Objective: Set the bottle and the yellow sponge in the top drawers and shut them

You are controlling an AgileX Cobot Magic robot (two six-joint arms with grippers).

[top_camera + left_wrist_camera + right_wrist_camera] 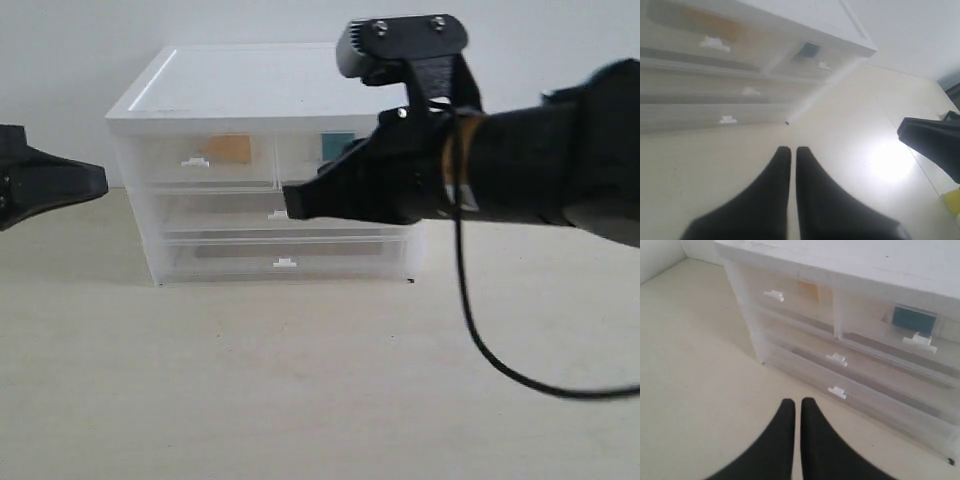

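So the right arm is stretched out level across the front of the cabinet. The right gripper is pinched fully together on nothing, its tip in front of the middle drawer. The left gripper sits off to the side, also squeezed closed and empty. Both top drawers look pushed in flush. The yellow sponge is an orange blur inside the left one, and the teal bottle is inside the right one.

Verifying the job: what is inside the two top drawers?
Through the clear fronts: the yellow sponge in one top drawer, the bottle in the other, only its teal body showing, cap hidden.
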